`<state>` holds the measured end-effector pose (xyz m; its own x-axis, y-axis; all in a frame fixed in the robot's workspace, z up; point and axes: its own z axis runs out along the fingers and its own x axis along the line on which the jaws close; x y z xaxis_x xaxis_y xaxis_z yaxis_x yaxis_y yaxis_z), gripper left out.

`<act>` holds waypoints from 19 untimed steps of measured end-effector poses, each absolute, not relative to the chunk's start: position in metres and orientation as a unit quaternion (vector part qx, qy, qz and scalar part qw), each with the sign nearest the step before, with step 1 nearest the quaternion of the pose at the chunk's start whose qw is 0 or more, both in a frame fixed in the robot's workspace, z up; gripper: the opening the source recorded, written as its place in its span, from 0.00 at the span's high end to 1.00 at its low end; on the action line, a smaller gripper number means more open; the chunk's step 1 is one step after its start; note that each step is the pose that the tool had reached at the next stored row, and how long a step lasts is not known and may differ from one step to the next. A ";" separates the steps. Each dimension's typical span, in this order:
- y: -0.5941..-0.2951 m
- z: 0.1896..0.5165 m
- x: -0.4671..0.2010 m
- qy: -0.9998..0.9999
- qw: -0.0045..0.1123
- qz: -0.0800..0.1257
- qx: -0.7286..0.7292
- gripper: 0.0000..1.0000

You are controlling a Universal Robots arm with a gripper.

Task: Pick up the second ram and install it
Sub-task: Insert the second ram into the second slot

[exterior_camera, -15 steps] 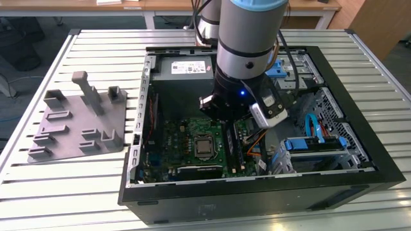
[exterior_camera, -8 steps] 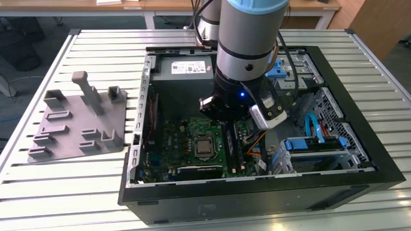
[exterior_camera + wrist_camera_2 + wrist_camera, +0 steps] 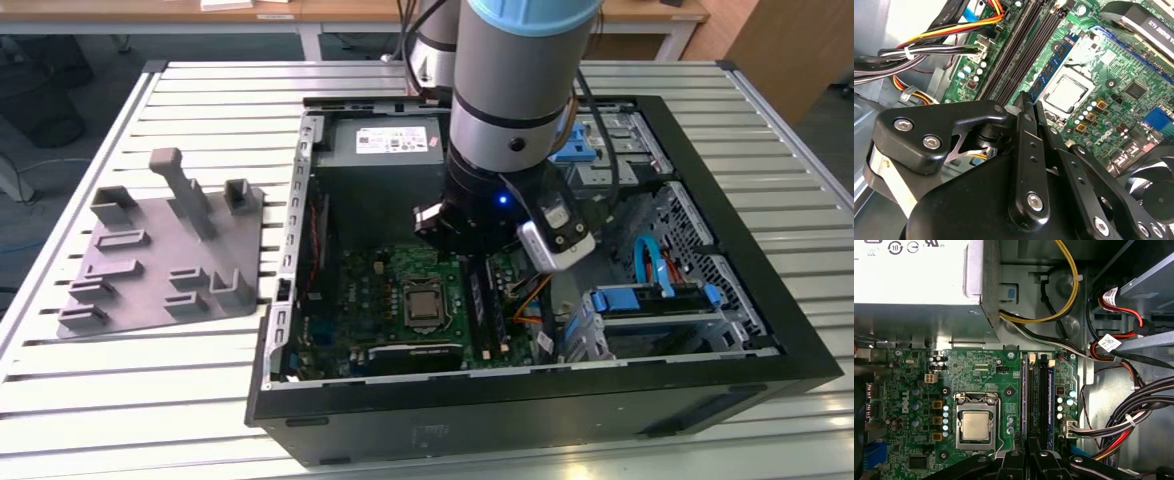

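One arm (image 3: 514, 90) drops nearly straight down in the exterior view into an open computer case (image 3: 747, 330). The case lies flat on the slatted table (image 3: 174, 400), nearer the edge at the exterior view's right. The wrist sits low over the green motherboard (image 3: 360, 300). A grey fixture plate (image 3: 160, 260) rests by the opposite table edge.

The second wrist view looks along the hand (image 3: 1030, 102), which points down at the memory slots. The second ram (image 3: 1054, 65) stands on edge in the slot beside the processor socket (image 3: 1066, 95), its end right at the hand's tip. I cannot tell whether the hand pinches it.

The first wrist view has the hand (image 3: 1028, 457) lined up over the second ram (image 3: 1025, 400), with the power supply (image 3: 914, 275) beyond the board.
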<state>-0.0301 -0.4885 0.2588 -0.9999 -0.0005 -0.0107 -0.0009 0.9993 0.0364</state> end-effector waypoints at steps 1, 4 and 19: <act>-0.489 0.258 -0.030 1.000 0.005 0.018 0.000 0.86; -0.489 0.257 -0.030 1.000 0.005 0.018 0.000 0.86; -0.492 0.251 -0.030 1.000 0.005 0.018 0.000 0.86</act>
<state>-0.0301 -0.4920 0.2509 -0.9999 -0.0004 -0.0108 -0.0008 0.9993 0.0365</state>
